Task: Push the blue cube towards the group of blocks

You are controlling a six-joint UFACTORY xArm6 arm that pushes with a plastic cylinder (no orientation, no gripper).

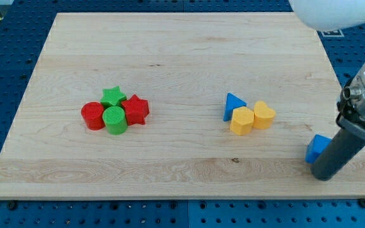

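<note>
The blue cube [316, 148] sits near the board's lower right corner, partly hidden behind my rod. My tip [325, 176] rests on the board right in front of the cube, at its lower right side, touching or nearly touching it. To the cube's left lies a group of three blocks: a blue triangle [233, 104], a yellow hexagon [242, 120] and a yellow heart-like block [264, 115].
A second cluster sits at the board's left: a green star [113, 96], a red star [135, 109], a red cylinder [93, 116] and a green cylinder [115, 120]. The board's right edge [353, 114] is close to the rod.
</note>
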